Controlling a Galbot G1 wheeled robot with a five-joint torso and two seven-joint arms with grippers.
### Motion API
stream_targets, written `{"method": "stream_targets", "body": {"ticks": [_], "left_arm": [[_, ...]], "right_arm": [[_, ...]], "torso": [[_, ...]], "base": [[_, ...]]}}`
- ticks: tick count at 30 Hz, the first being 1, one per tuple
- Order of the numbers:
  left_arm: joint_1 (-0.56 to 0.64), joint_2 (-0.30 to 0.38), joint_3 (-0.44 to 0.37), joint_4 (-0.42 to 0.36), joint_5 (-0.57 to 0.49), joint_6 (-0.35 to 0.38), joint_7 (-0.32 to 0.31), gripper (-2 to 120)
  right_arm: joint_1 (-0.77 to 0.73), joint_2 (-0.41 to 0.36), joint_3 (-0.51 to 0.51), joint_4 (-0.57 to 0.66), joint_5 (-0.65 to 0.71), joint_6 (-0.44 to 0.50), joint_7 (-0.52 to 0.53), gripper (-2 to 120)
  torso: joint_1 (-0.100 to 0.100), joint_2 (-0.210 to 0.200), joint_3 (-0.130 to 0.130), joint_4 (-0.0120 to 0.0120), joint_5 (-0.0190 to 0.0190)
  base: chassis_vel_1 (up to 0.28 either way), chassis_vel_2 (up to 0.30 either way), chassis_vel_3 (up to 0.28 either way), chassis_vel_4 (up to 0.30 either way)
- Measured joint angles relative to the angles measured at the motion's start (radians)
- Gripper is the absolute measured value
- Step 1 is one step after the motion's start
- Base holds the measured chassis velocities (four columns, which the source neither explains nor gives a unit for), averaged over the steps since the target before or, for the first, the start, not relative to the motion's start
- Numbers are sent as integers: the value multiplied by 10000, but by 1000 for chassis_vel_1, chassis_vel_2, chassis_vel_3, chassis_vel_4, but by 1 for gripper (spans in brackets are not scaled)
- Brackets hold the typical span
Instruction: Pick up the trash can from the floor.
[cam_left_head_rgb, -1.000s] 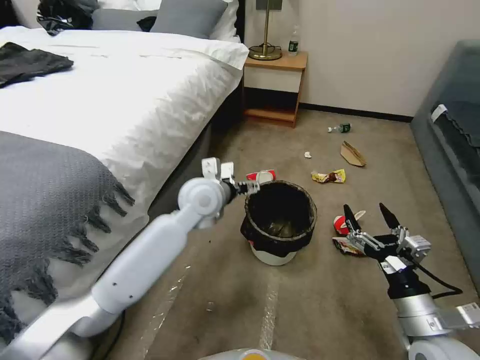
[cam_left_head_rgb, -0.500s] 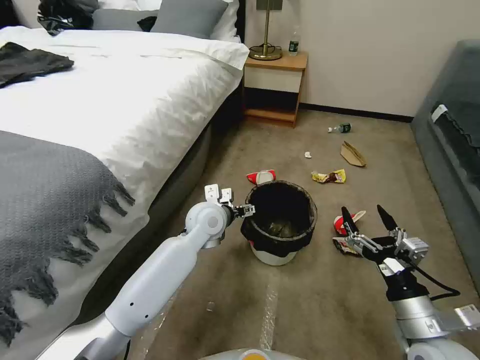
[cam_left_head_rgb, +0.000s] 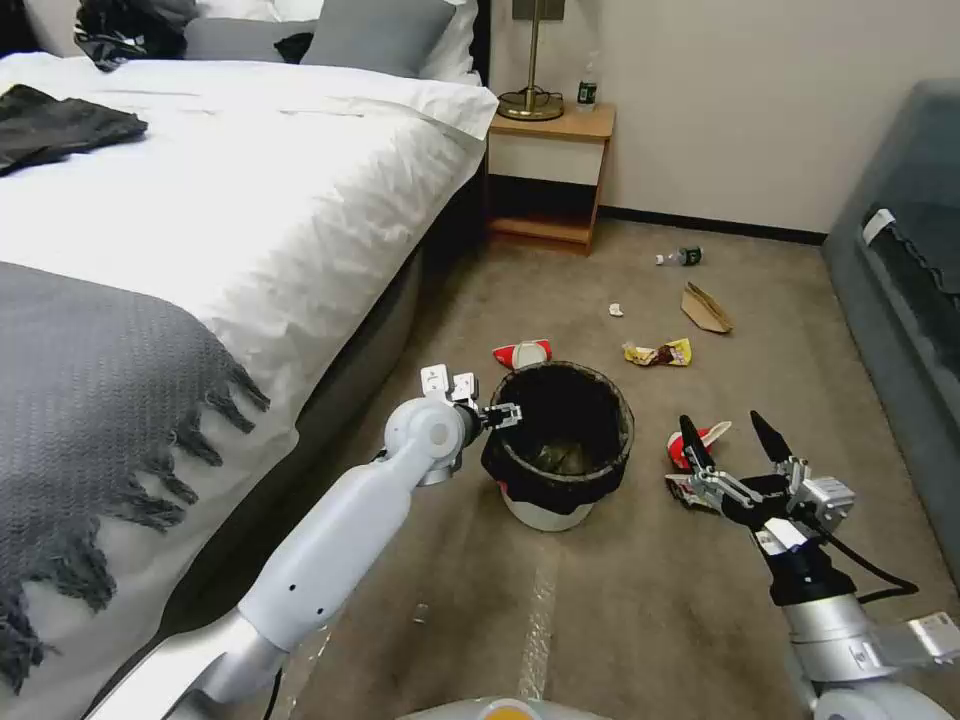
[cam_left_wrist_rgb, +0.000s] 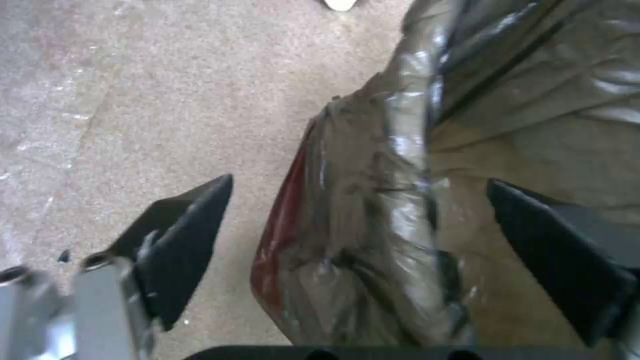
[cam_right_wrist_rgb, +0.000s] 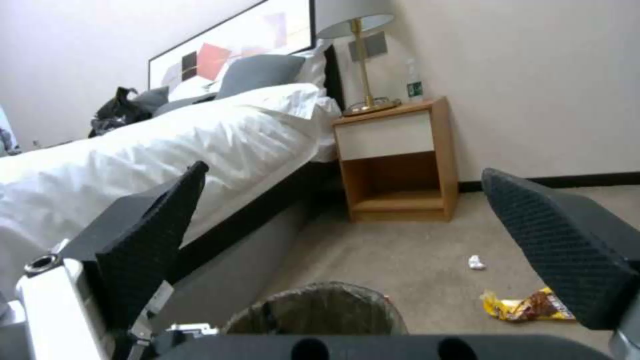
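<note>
The left gripper (cam_left_head_rgb: 503, 413) straddles the trash can (cam_left_head_rgb: 558, 445) rim at nine o'clock, jaws wide, apparently ready to pinch. The right gripper (cam_left_head_rgb: 728, 448) waits at three o'clock, jaws spread, empty.

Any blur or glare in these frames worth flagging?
Left wrist view: soft all over, glare streaks on the trash can liner between the open left gripper fingers. Head view: sharp, even light. Right wrist view: right gripper fingers blurred up close, room behind clearer.

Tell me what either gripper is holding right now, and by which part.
Nothing is held. The left gripper is open astride the trash can's bag-covered rim; the right gripper hangs open over the floor.
</note>
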Motion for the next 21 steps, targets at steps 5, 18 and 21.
{"method": "stream_targets", "body": {"ticks": [5, 18, 21], "left_arm": [[34, 14, 37, 257, 601, -80, 289, 74], [249, 46, 0, 277, 852, -213, 559, 28], [250, 44, 0, 277, 853, -233, 596, 18]], "right_arm": [[-16, -28, 29, -24, 64, 12, 0, 100], [50, -41, -12, -76, 48, 17, 7, 100], [65, -44, -12, -81, 52, 15, 8, 100]], "torso": [[-1, 0, 0, 2, 0], [-1, 0, 0, 2, -1], [-1, 0, 0, 2, 0]], "base": [[0, 0, 0, 0], [0, 0, 0, 0], [0, 0, 0, 0]]}}
